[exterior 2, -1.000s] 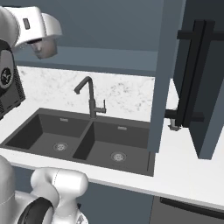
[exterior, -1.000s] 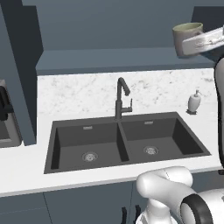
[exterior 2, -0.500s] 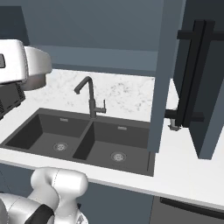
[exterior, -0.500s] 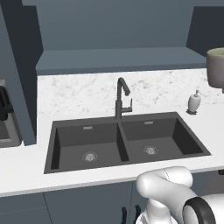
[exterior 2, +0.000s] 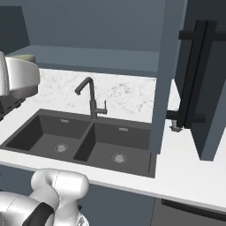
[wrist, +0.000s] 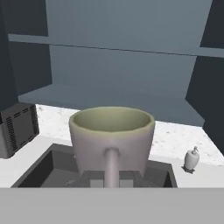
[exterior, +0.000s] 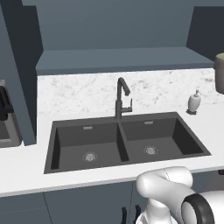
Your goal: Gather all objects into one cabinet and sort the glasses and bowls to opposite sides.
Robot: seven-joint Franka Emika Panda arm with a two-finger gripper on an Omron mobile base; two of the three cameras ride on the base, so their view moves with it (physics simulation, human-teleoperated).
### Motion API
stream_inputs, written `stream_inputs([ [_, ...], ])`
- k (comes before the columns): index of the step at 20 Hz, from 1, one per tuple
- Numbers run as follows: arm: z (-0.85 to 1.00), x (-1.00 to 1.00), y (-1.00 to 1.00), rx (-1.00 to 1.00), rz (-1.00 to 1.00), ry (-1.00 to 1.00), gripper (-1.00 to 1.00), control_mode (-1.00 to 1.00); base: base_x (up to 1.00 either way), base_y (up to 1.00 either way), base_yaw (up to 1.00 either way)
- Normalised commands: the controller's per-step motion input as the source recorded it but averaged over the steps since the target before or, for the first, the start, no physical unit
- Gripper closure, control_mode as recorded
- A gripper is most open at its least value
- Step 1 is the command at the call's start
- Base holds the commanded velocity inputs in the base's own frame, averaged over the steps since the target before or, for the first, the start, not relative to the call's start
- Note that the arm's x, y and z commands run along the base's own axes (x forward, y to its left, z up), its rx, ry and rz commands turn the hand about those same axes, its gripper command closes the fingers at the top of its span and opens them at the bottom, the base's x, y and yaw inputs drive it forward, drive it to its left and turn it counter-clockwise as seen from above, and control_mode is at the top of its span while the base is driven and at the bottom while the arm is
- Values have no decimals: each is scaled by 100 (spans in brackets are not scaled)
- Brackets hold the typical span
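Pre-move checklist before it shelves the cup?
1. Jaws shut on the greyish-tan handled cup: ok.
2. Cup upright, rim level: ok.
3. Slate-blue cabinet shelf ahead, open to reach: ok.
4. Free spot on that shelf: ok.
5. White soap bottle stands apart from the cup, on the white counter: ok.
6. Where the other cups and the bowl sit: cannot tell.

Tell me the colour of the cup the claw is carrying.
Dull greyish-tan cup, paler yellowish inside; clearest in the hand view.
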Motion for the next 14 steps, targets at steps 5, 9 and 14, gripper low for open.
stream_inputs([
  [5,0,0,0,0,0,0,100,-100,0,0,0],
  [9,0,0,0,0,0,0,100,-100,0,0,0],
  [14,0,0,0,0,0,0,100,-100,0,0,0],
])
